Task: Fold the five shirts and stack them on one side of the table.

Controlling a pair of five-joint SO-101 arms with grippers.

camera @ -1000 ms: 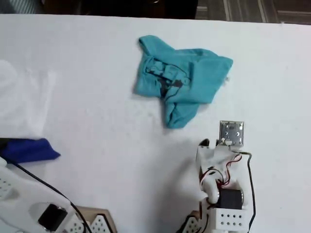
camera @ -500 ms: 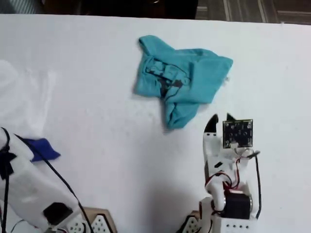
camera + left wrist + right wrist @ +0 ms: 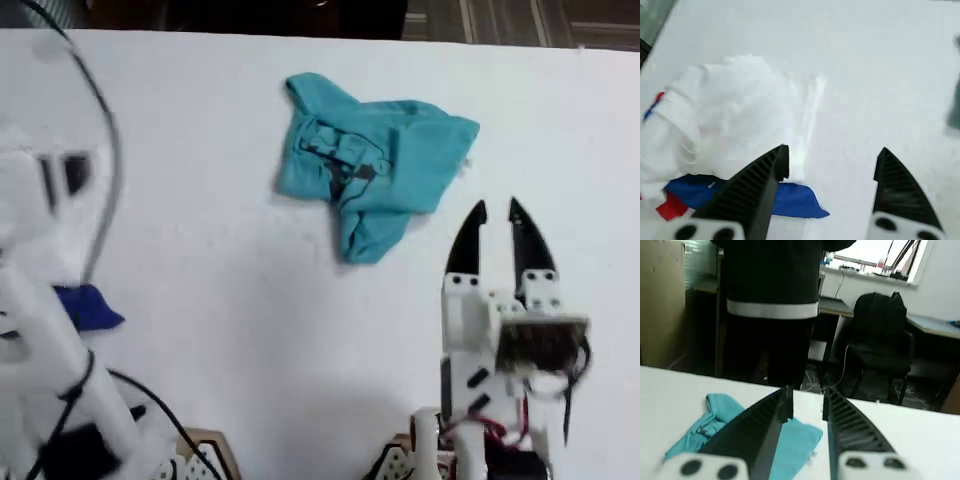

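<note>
Office-like room: desks, black chair, window behind table.

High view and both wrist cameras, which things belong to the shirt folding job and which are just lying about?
Part of the job:
teal shirt, crumpled
white shirt, bunched up
blue shirt, against the white one
table
left gripper
right gripper

Just lying about, in the room beyond the table:
black backpack
chair holding it
desk

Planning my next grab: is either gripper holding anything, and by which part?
Nothing is held: the left gripper and the right gripper are both open and empty; the crumpled teal cloth shirt lies untouched.
</note>
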